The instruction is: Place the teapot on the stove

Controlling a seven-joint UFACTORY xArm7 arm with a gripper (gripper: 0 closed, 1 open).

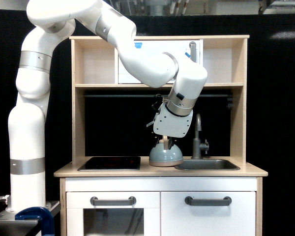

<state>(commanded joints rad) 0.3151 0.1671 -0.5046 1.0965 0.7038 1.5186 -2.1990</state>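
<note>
Wooden counter [137, 171] | one stove [109, 163] | one teapot [165, 156] beside it | pincer [165, 144] open around its handle

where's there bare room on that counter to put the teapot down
The stove, between the left upright and the teapot, is bare. The sink basin looks empty too. It is crowded mid-counter, where the teapot, gripper and faucet bunch together.
</note>
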